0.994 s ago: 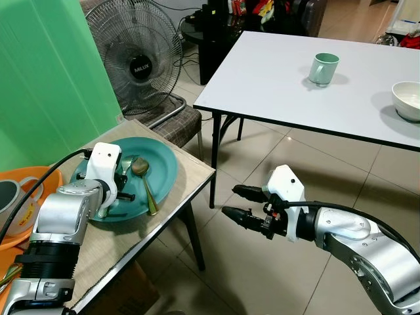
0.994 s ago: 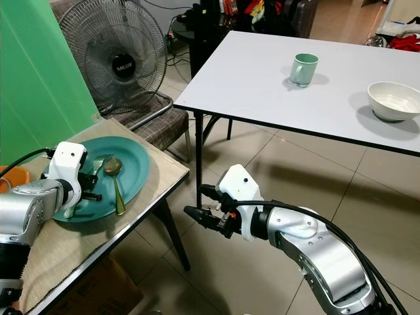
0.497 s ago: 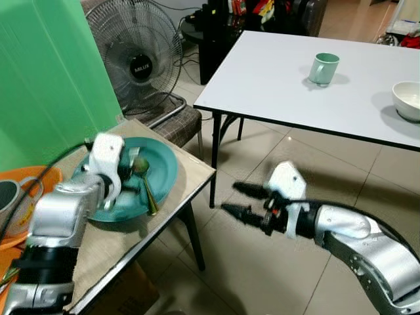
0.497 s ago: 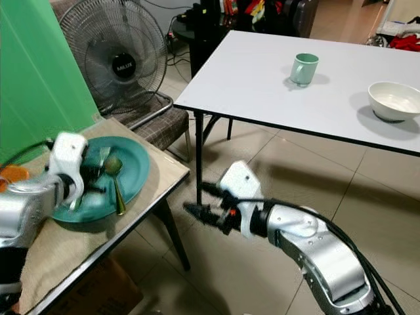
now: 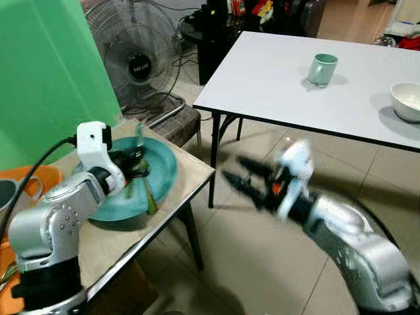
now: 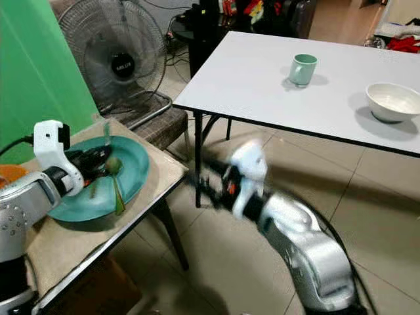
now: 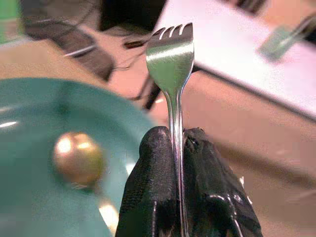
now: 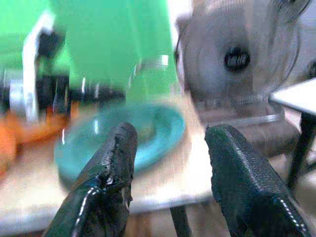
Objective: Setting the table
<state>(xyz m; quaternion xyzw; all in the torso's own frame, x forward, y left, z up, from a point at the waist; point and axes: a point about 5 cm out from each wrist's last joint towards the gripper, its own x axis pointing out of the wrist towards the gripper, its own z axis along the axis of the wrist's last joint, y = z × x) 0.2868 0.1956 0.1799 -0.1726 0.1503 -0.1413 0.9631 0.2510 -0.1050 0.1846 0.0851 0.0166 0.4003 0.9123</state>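
Teal is what I lock onto first: the plate (image 5: 157,172) sits near the right-hand edge of the small tan desk (image 5: 187,172), with a brass-coloured spoon (image 5: 146,187) lying in it, bowl toward the fan side. My left arm is bent at the elbow and reaches in over the plate from the desk's near-left side. On my left wrist feed, the left end effector (image 7: 177,143) has its two black fingers pressed together on the handle of a steel fork (image 7: 170,57), tines pointing away from the wrist, and the spoon's bowl is blurred beside it. In the head view the fork (image 5: 138,134) stands up just above the plate's far rim.

My right arm stretches out over the tiled floor between the small desk and the white desk (image 5: 275,79); it is smeared by motion blur. The right end effector (image 5: 248,180) points toward the small desk with its fingers (image 8: 106,168) spread apart, nothing between them.

On the white desk, a pale green mug (image 5: 321,69) stands well apart from a white bowl (image 5: 407,102) at the right edge.
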